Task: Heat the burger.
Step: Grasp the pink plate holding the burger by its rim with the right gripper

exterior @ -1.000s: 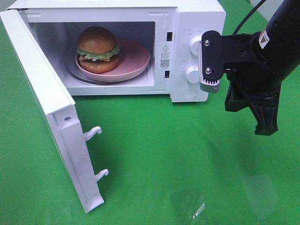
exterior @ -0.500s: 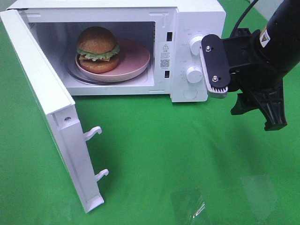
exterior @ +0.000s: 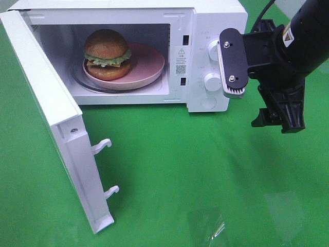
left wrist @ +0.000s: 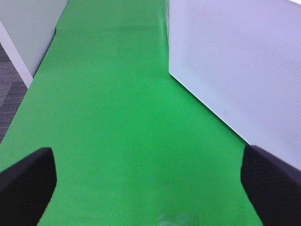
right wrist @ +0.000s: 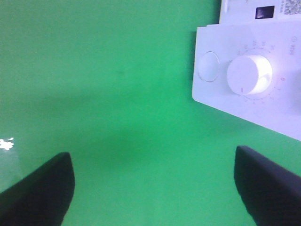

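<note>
The right gripper [exterior: 264, 110] is hanging released, its jaws standing wide apart and gripping nothing, just beside the control panel of the microwave [exterior: 205, 15]; the wrist camera is hovering in front of the panel's edge by the knobs, while both fingers are pointing down at the green cloth [exterior: 180, 164] further from the microwave; whether that camera is touching the panel I cannot tell from the high view, though in the right wrist view the lower knob and a round button [right wrist: 208, 67] beside it are lying clear of both fingertips. The left gripper [left wrist: 148, 155] is likewise hanging slack and wide, holding nothing, above the cloth beside a dotted white panel [left wrist: 244, 61]. The microwave's door [exterior: 46, 108] is standing swung fully open, its two latch hooks [exterior: 103, 145] sticking out from the edge; inside the microwave's cavity the burger [exterior: 107, 54] is sitting upright in a shallow pink bowl [exterior: 149, 64], toward the hinge side of it, and the bowl is resting on the glass turntable [exterior: 82, 82].
</note>
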Controlling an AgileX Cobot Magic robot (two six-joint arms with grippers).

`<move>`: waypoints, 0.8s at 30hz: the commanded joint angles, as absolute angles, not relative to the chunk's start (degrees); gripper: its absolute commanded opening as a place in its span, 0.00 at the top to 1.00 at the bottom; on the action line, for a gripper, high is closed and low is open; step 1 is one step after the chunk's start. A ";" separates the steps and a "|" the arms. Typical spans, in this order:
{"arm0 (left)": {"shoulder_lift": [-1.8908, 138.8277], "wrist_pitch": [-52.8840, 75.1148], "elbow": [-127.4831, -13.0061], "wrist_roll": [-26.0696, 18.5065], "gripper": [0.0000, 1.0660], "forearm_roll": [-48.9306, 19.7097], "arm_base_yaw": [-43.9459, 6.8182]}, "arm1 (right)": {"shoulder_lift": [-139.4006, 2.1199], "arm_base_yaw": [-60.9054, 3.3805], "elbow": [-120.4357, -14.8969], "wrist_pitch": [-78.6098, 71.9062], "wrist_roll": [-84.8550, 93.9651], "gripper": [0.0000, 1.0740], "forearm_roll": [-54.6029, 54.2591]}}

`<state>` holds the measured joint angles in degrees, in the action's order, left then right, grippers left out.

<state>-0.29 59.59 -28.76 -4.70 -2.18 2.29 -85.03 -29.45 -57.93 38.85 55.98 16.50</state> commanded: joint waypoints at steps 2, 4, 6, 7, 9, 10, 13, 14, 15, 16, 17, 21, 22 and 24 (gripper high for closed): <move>-1.32 59.42 -28.59 -4.98 0.06 -2.52 2.52 | -84.57 -30.94 -58.21 36.10 53.23 0.16 20.80; -1.32 59.42 -28.59 -4.98 0.06 -2.52 2.52 | -84.57 -31.97 -58.21 35.07 52.14 0.16 22.57; -1.32 59.42 -28.59 -4.98 0.06 -2.52 2.52 | -84.57 -32.54 -58.21 34.15 50.88 0.16 23.89; -1.32 59.42 -28.59 -4.98 0.06 -2.52 2.52 | -84.57 -32.54 -58.21 34.15 50.88 0.16 23.89; -1.32 59.42 -28.59 -4.98 0.06 -2.52 2.52 | -84.57 -33.52 -58.21 32.43 49.22 0.16 25.44; -1.32 59.42 -28.59 -4.98 0.06 -2.52 2.52 | -84.57 -34.21 -58.21 31.51 48.13 0.16 26.70; -1.32 59.42 -28.59 -4.98 0.06 -2.52 2.52 | -84.57 -34.78 -58.21 28.82 48.13 0.17 26.64; -1.32 59.42 -28.59 -4.98 0.06 -2.52 2.52 | -84.57 -34.78 -58.21 28.82 48.13 0.17 26.64; -1.32 59.42 -28.59 -4.98 0.06 -2.52 2.52 | -84.63 -34.78 -58.21 27.27 48.13 0.17 26.18; -1.32 59.42 -28.59 -4.98 0.06 -2.52 2.52 | -84.63 -34.78 -58.21 27.27 48.13 0.17 26.18; -1.32 59.42 -28.59 -4.98 0.06 -2.52 2.52 | -84.86 -34.78 -58.21 26.64 48.13 0.17 26.18; -1.32 59.42 -28.59 -4.98 0.06 -2.52 2.52 | -85.71 -35.52 -58.21 26.13 48.13 0.18 26.13; -1.32 59.42 -28.59 -4.98 0.06 -2.52 2.52 | -86.57 -36.38 -58.21 25.38 48.13 0.18 26.36; -1.32 59.42 -28.59 -4.98 0.06 -2.52 2.52 | -87.55 -37.13 -58.21 24.01 48.13 0.18 26.41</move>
